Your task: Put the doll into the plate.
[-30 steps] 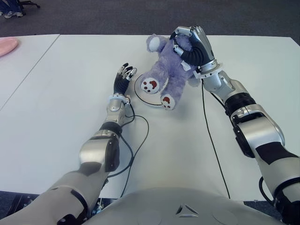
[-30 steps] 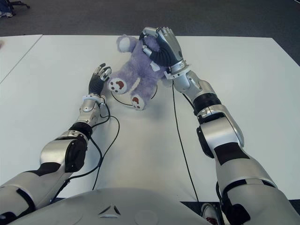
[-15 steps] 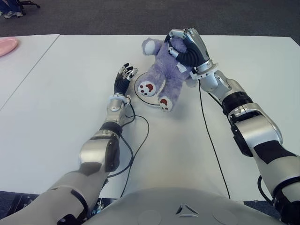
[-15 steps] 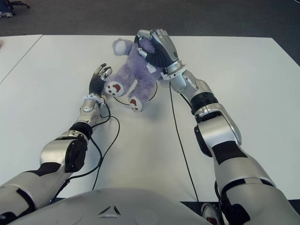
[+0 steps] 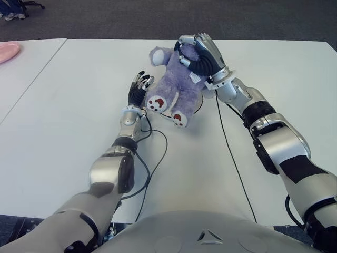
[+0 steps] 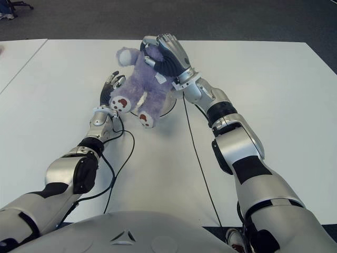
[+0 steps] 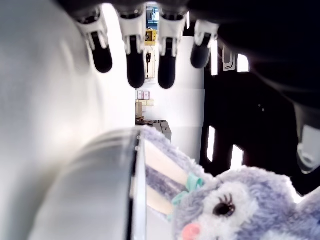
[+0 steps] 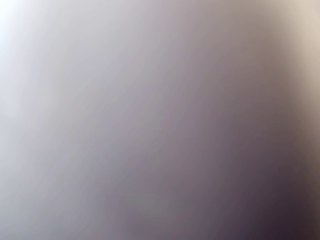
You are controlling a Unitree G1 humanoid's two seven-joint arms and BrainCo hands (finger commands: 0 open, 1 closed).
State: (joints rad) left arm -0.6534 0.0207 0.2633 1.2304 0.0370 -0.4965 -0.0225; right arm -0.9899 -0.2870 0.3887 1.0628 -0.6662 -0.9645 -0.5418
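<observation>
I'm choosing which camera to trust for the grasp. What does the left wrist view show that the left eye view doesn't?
Left wrist only: the doll's face from close by, with an eye, a pink nose and a teal bow.

Left eye only: the right hand clasping the doll over the plate on the table.

Both: the doll, and the left hand with open fingers beside it.

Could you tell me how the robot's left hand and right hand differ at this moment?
The right hand is curled around the purple doll, holding it over the white plate; the left hand holds nothing, its fingers extended. The right hand is farther from the robot, while the left shows beside the doll's feet, on the doll's left. Both are over the white table.
</observation>
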